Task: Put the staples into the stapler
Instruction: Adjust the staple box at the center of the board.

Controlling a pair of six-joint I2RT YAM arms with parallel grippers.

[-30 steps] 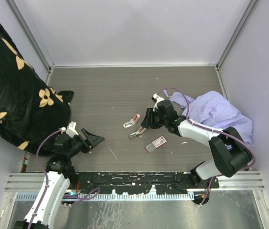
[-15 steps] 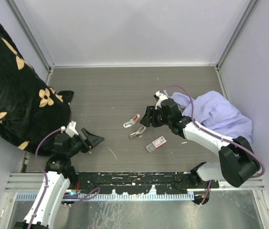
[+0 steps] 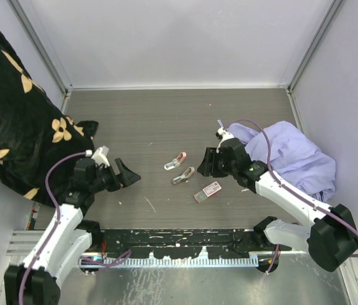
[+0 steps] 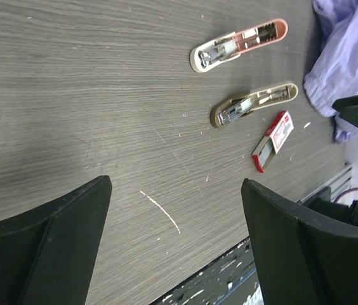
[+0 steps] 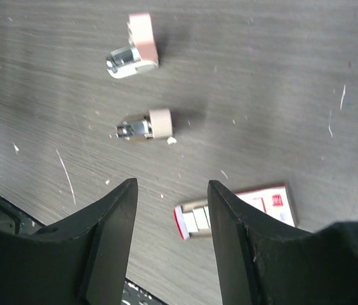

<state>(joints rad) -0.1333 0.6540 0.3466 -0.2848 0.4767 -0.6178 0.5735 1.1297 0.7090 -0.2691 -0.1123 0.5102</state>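
Two small staplers lie mid-table with their metal channels showing: a pink stapler [image 3: 175, 161] [image 4: 239, 44] [image 5: 134, 56] and a tan stapler [image 3: 183, 176] [image 4: 254, 103] [image 5: 144, 125]. The staples [image 3: 207, 191] [image 4: 273, 141] [image 5: 236, 213] are a red-and-white box lying flat, its tray slid partly out. My right gripper [image 3: 205, 164] [image 5: 171, 190] hangs open and empty just above and left of the box. My left gripper [image 3: 127, 172] [image 4: 176, 216] is wide open over bare table, well left of the staplers.
A crumpled lilac cloth [image 3: 293, 155] [image 4: 347, 57] lies at the right, behind the right arm. A black blanket with tan flowers [image 3: 20, 121] fills the left side. A black rail [image 3: 179, 240] runs along the near table edge.
My right gripper has drawn back to the right, away from the staplers, toward the staple box. My left gripper has lifted slightly farther onto the table and opened wider.
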